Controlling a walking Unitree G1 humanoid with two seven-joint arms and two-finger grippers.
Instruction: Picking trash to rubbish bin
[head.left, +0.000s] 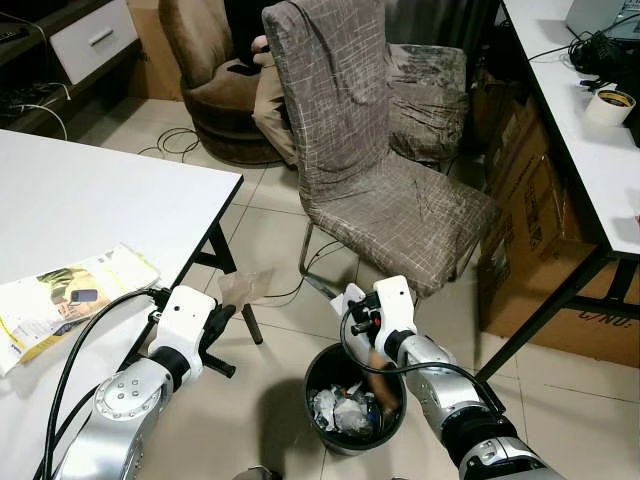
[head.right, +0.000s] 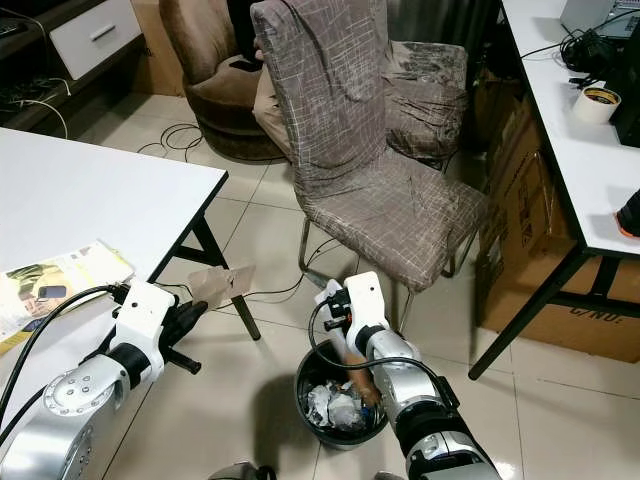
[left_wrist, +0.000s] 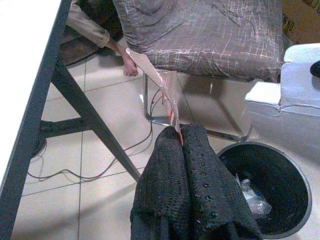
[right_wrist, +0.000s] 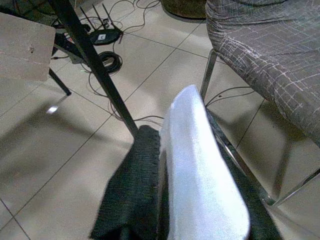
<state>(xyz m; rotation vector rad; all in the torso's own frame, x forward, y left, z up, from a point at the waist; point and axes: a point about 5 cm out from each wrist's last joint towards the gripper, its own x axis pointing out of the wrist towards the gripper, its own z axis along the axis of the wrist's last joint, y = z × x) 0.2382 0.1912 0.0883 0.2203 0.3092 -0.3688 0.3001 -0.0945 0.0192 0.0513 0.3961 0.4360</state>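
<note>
Both silver arms fill the foreground, one to each side of the black rubbish bin (head.left: 355, 398), which stands on the tiled floor just in front of the fabric-covered chair (head.left: 375, 160) and already holds crumpled white trash. Pinched between the closed fingers of the left gripper (left_wrist: 181, 145) is a thin flat piece of brown cardboard (head.left: 243, 289), held out over the floor beside the black table (head.left: 90, 200) leg and well short of the bin's rim. At the bin's far rim, the right gripper (right_wrist: 165, 150) has its fingers closed on a flat white scrap (right_wrist: 200, 185).

Risks, as I judge them: the cardboard is gripped only at one edge, so it could swing or slip out and land on the floor instead of in the bin; the two arms converge on one small opening and could knock each other or tip the bin; cables (head.left: 180, 142) trail on the floor near the chair legs, and a person's hand (left_wrist: 131, 69) is close behind the chair.

Readable writing is scarce: partial dark letters on the cardboard box (head.left: 560, 300) under the right-hand table cannot be made out, and the print on the yellow leaflet (head.left: 70, 300) is too small to read
</note>
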